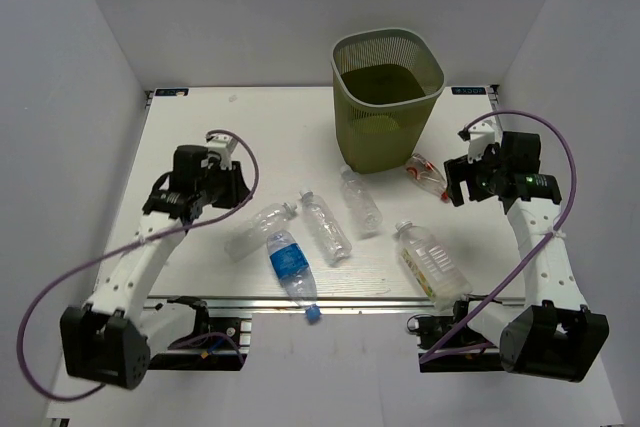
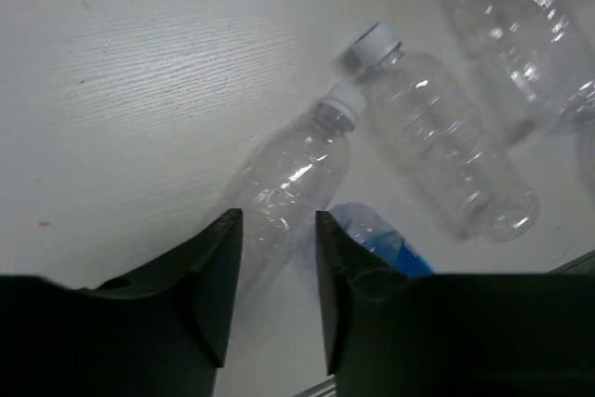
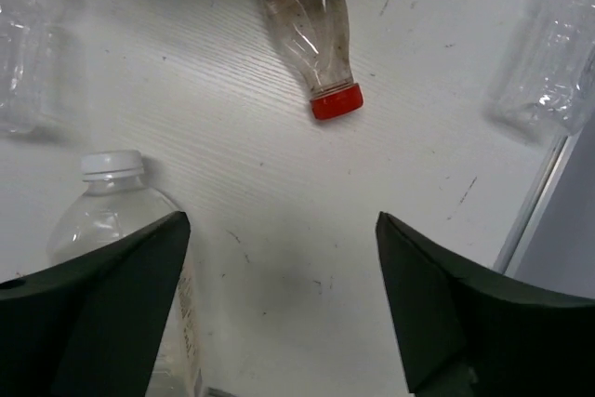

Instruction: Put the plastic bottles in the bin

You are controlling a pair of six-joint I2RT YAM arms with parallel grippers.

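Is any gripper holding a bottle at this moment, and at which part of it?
Nothing is held. The left gripper and the right gripper are both open, with nothing between their fingers.

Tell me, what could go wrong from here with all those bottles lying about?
The blue-labelled bottle pokes over the table's near edge; a nudge might drop it. The red-capped bottle lies close by the bin, so the right pincer may bump the bin. Both lie on their sides and might roll when touched.
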